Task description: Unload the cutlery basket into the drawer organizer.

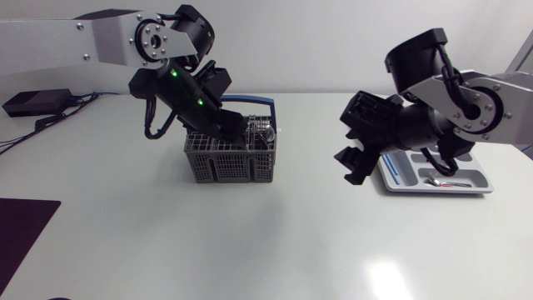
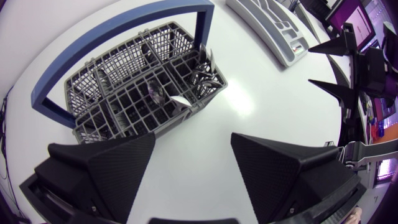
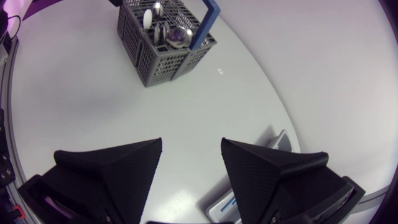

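White glossy table (image 1: pixel 250 250), light glare, dark mat (image 1: pixel 23 233) at corner

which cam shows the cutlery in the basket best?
Right wrist view: the cutlery stands unobstructed in the basket. In the head view the left arm partly covers it; the left wrist view shows it dark among the grid.

A flat black box (image 1: pixel 37 102) with cables (image 1: pixel 46 122) lies on the white table (image 1: pixel 250 250).

Silver-grey left arm (image 1: pixel 108 37) and right arm (image 1: pixel 466 92): black joints, black cables (image 1: pixel 151 125). Left carries green lights (image 1: pixel 174 73). Matte black wedge fingers (image 2: pixel 106 168).
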You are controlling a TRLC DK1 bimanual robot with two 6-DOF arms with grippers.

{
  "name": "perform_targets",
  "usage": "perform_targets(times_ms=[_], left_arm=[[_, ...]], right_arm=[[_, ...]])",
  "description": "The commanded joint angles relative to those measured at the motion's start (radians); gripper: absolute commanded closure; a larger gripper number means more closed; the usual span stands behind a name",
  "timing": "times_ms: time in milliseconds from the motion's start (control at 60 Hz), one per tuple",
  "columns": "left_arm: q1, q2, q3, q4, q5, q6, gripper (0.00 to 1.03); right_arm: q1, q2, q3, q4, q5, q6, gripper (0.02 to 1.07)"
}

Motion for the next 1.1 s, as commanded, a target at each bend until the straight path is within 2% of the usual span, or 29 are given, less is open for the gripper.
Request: perform_targets(times_ms=[0, 333, 600, 633, 700, 867, 967, 1083], left_arm=[[0.012, 0.016, 0.002, -0.009, -0.006, -0.024, 0.19], [0.005, 0.019, -0.005, 0.000, -0.006, -0.063, 0.20], [-0.006, 0.031, 0.022, 0.017, -0.005, -0.110, 0.19], [-0.004, 0.037, 0.033, 0.018, 0.006, -0.135, 0.18], [0.000, 0.037, 0.039, 0.020, 0.050, -0.142, 0.08], [-0.015, 0.039, 0.048, 0.041, 0.049, -0.167, 0.07], [-0.023, 0.039, 0.048, 0.066, -0.009, -0.176, 0.07], [-0.041, 0.043, 0.062, 0.074, -0.140, -0.185, 0.07]], right_arm=[[0.051, 0.039, 0.034, -0.015, 0.025, 0.080, 0.37], [0.142, 0.105, 0.066, -0.003, 0.060, 0.146, 0.37], [0.157, 0.124, 0.065, -0.001, 0.061, 0.156, 0.37], [0.159, 0.124, 0.061, -0.001, 0.061, 0.158, 0.37], [0.162, 0.124, 0.057, 0.000, 0.061, 0.158, 0.37], [0.166, 0.122, 0.038, 0.008, 0.061, 0.152, 0.37], [0.168, 0.120, 0.031, 0.011, 0.061, 0.149, 0.37], [0.166, 0.117, 0.023, 0.013, 0.061, 0.147, 0.37]])
